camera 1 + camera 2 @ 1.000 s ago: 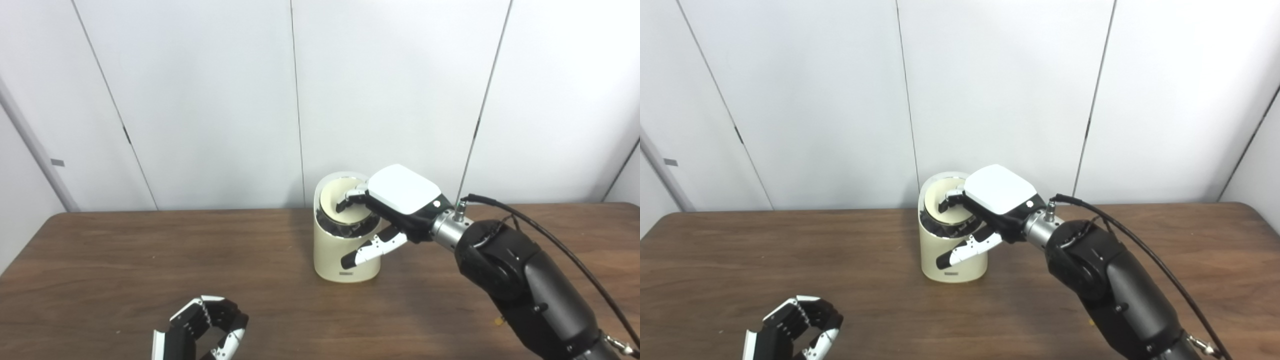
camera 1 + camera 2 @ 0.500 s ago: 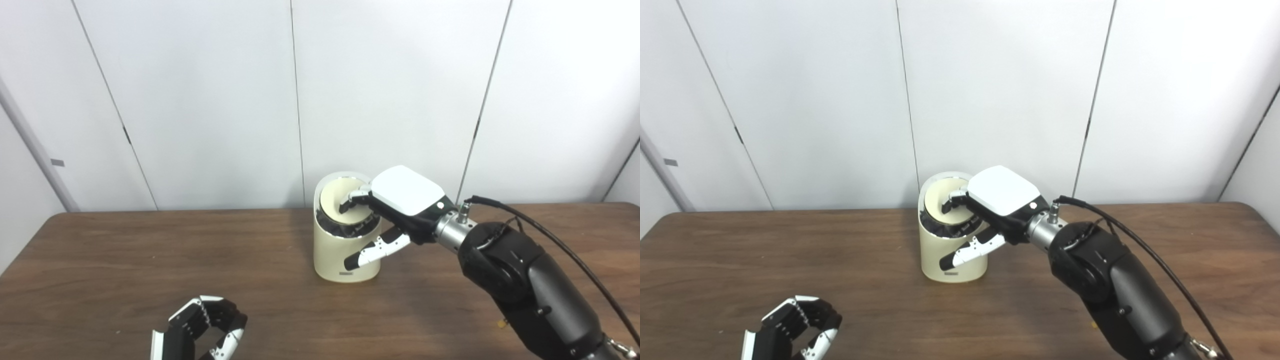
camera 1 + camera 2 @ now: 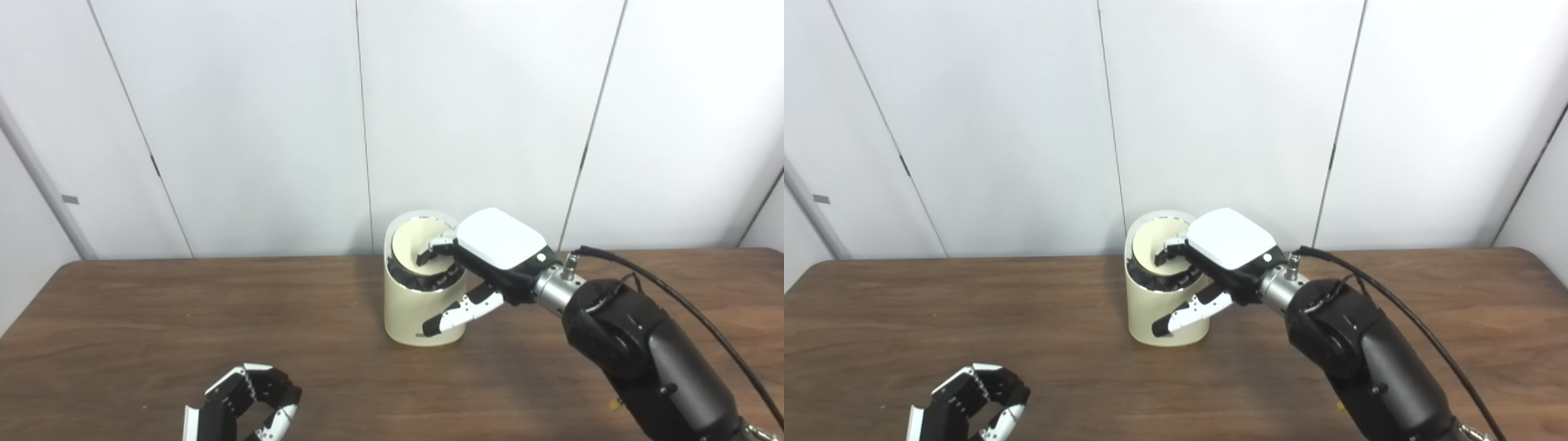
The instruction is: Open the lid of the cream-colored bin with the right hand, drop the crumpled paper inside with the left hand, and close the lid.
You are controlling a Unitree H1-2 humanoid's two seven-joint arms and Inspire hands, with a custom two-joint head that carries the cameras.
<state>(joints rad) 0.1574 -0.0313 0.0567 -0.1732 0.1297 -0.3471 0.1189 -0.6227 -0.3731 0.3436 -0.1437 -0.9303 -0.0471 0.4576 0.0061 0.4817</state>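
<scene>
White wall panels stand behind a dark wooden table, and all the action sits at its middle. Right hand is up on the cream-colored bin, fingers curled over the rim and resting on the tilted lid, thumb stretched down in front of the bin's front wall. The fingers are working the lid from above while the thumb hangs free of the body. A dark gap shows under the lid's near edge, so it looks partly swung, not flat shut. Left hand waits low at the near edge, well apart from the bin, fingers curled loosely inward. Does it hold the crumpled paper? Hard to say from here; no paper shows inside that curl, nor anywhere on the table. So the lid step is in hand, and the drop can't be confirmed as done. Plain brown wood around the bin.
</scene>
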